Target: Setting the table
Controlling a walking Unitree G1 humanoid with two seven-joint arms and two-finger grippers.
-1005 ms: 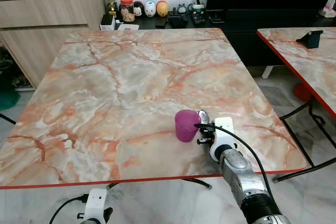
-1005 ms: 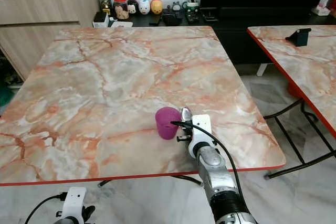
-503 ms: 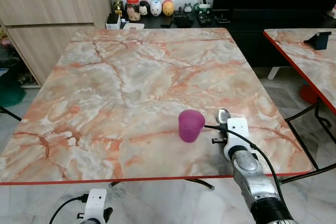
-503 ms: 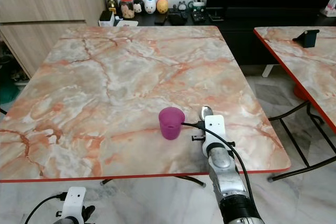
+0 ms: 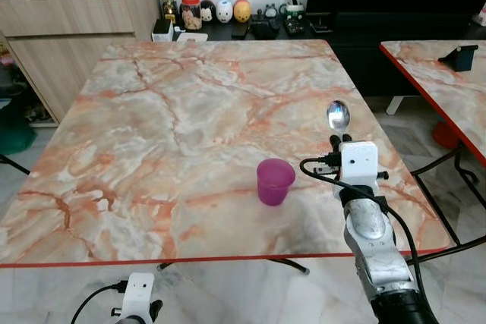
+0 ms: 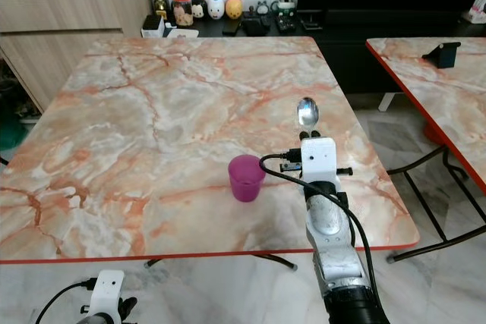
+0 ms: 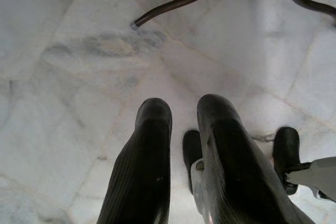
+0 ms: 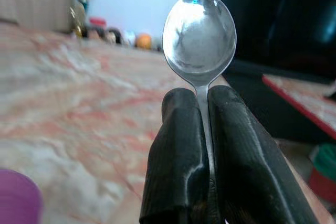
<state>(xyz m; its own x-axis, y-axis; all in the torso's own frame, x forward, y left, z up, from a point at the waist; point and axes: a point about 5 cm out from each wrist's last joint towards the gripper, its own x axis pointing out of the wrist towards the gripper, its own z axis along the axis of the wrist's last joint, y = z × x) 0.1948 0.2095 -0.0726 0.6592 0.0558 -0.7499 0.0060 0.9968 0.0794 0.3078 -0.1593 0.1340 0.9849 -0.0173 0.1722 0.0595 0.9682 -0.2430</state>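
A purple cup [image 5: 275, 180] stands upright on the marble table [image 5: 190, 111], near its front edge. To the cup's right my right gripper [image 5: 339, 139] is raised above the tabletop, shut on the handle of a silver spoon [image 5: 338, 115] whose bowl points up. The right wrist view has the spoon [image 8: 199, 40] pinched between both black fingers [image 8: 176, 156], with the cup's rim [image 8: 18, 198] low at one side. My left gripper [image 7: 181, 116] hangs idle below the table over the floor, its fingers close together with nothing between them.
A second marble table [image 5: 448, 89] stands to the right with a dark phone stand [image 5: 462, 56] on it. Beyond the table are a low black TV cabinet with small figurines [image 5: 224, 11] and a wooden sideboard [image 5: 68, 28]. Table legs [image 7: 178, 1] cross the tiled floor.
My right gripper has lifted the spoon from beside the cup to well above the tabletop, turning its bowl upward. The cup stays put; the camera shifted slightly.
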